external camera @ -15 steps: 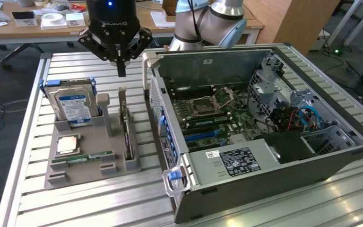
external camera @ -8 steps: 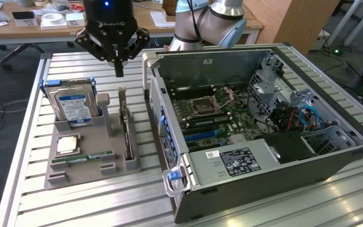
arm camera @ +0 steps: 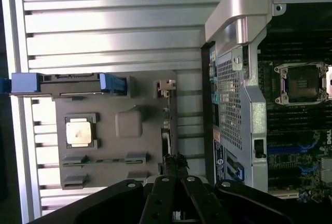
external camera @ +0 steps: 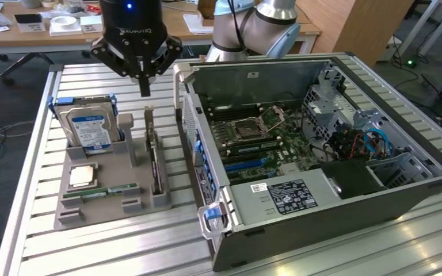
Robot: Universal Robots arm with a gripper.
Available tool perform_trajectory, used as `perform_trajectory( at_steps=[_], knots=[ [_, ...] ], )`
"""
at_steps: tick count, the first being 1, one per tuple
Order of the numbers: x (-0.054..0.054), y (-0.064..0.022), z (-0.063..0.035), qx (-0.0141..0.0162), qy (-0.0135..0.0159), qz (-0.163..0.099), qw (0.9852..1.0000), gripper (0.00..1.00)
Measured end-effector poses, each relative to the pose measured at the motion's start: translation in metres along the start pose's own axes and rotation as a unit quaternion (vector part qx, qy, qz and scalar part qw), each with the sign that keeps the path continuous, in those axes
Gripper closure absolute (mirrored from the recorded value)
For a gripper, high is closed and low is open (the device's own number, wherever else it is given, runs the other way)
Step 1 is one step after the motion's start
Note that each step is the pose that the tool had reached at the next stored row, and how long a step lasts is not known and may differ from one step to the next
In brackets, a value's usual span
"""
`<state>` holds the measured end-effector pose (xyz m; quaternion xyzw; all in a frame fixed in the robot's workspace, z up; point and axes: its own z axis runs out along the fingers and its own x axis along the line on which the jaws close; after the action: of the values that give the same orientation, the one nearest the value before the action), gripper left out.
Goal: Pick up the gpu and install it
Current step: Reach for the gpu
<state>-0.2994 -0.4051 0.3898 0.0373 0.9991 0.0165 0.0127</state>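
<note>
On the exterior view's left, a grey holder (external camera: 121, 167) lies on the slatted metal counter (external camera: 90, 247). It carries a blue-labelled hard drive (external camera: 89, 125) standing upright, a processor chip (external camera: 82, 176) lying flat and a green RAM stick (external camera: 102, 191). Along the holder's right edge the gpu (external camera: 154, 156) stands on its long edge in a slot, thin and dark, with its metal bracket at the far end. The tool (external camera: 145, 87) hangs just above that far end with its fingers pinched together and nothing between them, clear of the card. To my eye the gpu is light and stiff but delicate: a bare board with small parts on its faces and contacts along the lower edge. The safest hold looks to be across the top edge, squeezing the two flat faces near the middle so it lifts straight out of the slot without tilting. On the right lies the open computer case (external camera: 344, 218), with blue slots (external camera: 246, 164) showing on its board.
</note>
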Motion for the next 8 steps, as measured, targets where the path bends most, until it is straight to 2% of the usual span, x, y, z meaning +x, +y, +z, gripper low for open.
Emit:
perform_trajectory(
  at_steps=[8],
  knots=[
    [0.001, -0.0144, -0.0005, 0.0070, -0.0005, 0.000, 1.0000, 0.89]
  ],
)
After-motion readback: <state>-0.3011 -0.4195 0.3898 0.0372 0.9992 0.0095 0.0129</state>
